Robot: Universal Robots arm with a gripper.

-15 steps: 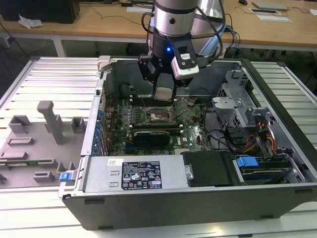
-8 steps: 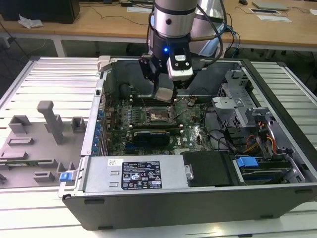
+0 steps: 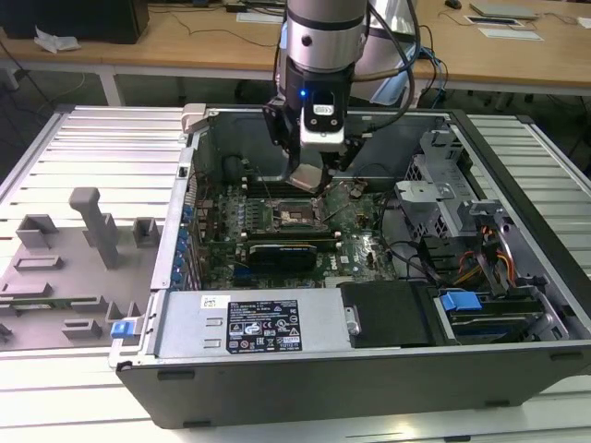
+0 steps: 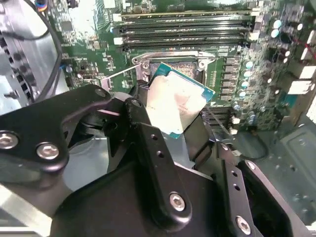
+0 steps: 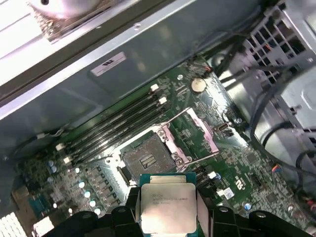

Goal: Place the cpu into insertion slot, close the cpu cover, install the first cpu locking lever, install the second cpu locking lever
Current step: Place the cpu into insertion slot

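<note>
My gripper [image 5: 168,210] is shut on the cpu [image 5: 167,202], a flat square chip with a silvery-beige top, with one black finger [image 5: 131,203] on each of two opposite edges. In the second wrist view the cpu [image 4: 177,106] hangs tilted over the insertion slot [image 4: 180,65] and hides part of it. The insertion slot [image 5: 147,158] is bare, with its dark centre showing. Beside it the cpu cover [image 5: 207,134] is swung open, its silvery frame lying over the green board. In the exterior view the gripper [image 3: 307,177] hovers just above the insertion slot [image 3: 294,217] inside the computer case.
Long black memory slots [image 5: 116,126] run along one side of the socket. A black graphics card [image 3: 282,251] lies on its near side in the exterior view. Cables and a drive cage [image 3: 443,194] fill the case on the exterior view's right. A grey fixture tray [image 3: 74,268] sits outside on the left.
</note>
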